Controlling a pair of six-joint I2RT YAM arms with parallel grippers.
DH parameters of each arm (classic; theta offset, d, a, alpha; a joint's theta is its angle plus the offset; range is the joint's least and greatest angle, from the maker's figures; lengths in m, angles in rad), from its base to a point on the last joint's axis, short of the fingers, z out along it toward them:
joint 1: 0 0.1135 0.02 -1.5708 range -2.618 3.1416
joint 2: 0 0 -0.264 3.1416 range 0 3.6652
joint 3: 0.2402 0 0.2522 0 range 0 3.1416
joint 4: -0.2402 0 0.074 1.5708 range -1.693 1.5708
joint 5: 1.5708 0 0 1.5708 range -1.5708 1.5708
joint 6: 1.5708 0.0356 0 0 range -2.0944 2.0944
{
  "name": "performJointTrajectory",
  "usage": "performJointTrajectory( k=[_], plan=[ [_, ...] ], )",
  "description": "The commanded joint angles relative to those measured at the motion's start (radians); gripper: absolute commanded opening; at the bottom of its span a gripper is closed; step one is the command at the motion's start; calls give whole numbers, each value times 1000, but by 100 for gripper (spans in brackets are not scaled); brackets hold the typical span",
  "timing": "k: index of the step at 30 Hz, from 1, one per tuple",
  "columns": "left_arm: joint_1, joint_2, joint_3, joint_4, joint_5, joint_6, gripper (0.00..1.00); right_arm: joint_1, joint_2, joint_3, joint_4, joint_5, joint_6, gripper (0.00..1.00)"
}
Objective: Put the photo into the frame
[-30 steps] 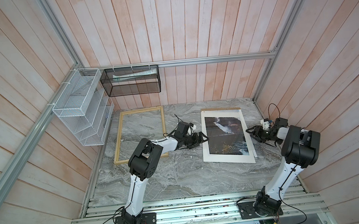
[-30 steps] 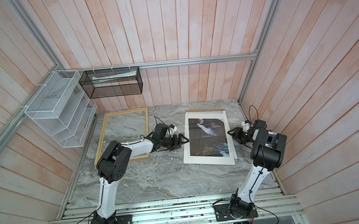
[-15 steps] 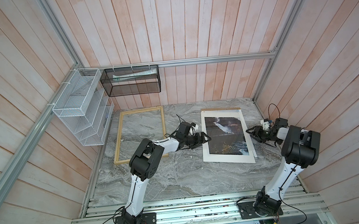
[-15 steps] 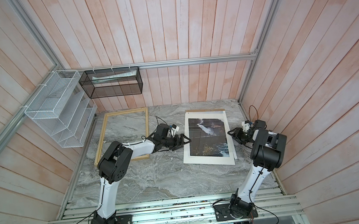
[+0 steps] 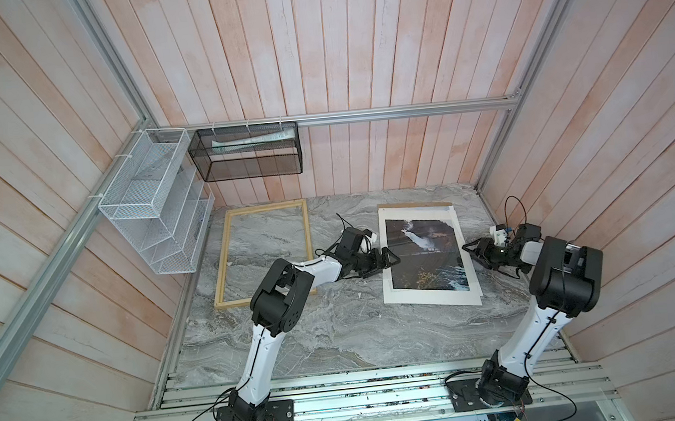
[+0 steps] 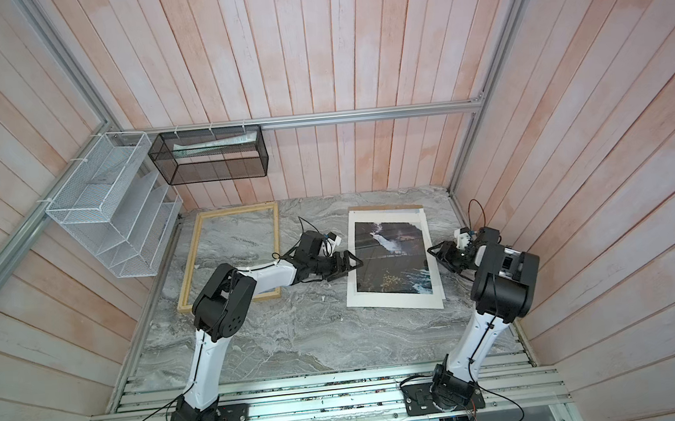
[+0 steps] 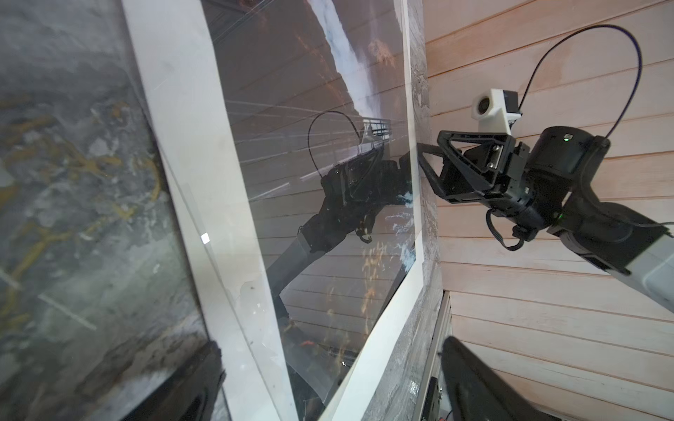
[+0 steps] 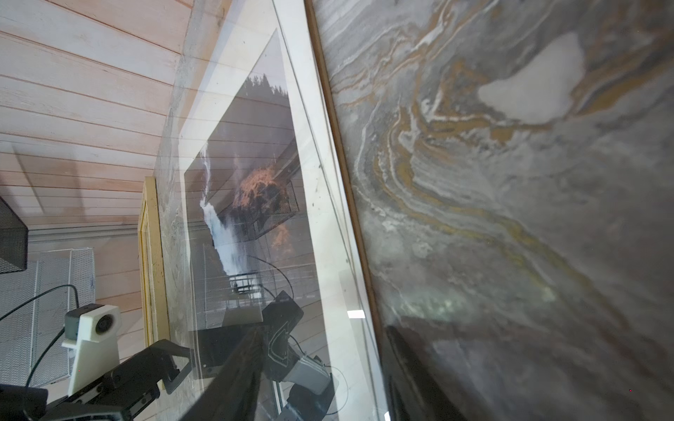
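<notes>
Grey marble tabletop [image 5: 338,332]: carries the large white-bordered paper photo of a dark waterfall [image 5: 424,262]. It lies flat, picture side up, right of centre. The thin pale-wood rectangular frame [image 5: 263,209] lies well apart to its left.
Left gripper [image 5: 392,259]: jaws spread wide, tips over the photo's left white border; I cannot tell whether they touch it.
Right gripper [image 5: 469,252]: jaws partly apart at the photo's right edge, opposite the left gripper; I cannot tell whether they touch the paper.
Under the photo: a brown fibreboard panel [image 5: 414,204], with only its far strip showing.
Over the photo: a clear sheet [image 7: 255,277], lying skewed and full of reflections, so its edges are hard to trace.
Since a second ago: the left gripper has eased slightly toward the photo; the photo has shifted slightly right; the frame and right gripper sit as before.
</notes>
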Motion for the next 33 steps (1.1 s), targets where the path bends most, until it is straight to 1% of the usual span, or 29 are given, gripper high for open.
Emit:
performJointTrajectory(
  k=[1,9,14,17,21,33],
  plan=[
    [-15,52,9,-51,-17,19,95,7,-34,-15,2,-65,21,54],
    [-19,62,13,-46,-4,16,95,6,-80,-33,20,-95,39,53],
    [-18,66,8,-38,4,16,95,7,-83,-44,53,-142,73,53],
    [-19,68,1,-27,20,4,95,7,-97,-46,65,-158,96,52],
    [-19,89,-2,11,56,-19,95,10,-130,-70,78,-155,96,52],
    [-19,99,14,-10,24,-16,95,28,-112,-90,117,-180,113,52]
  ],
)
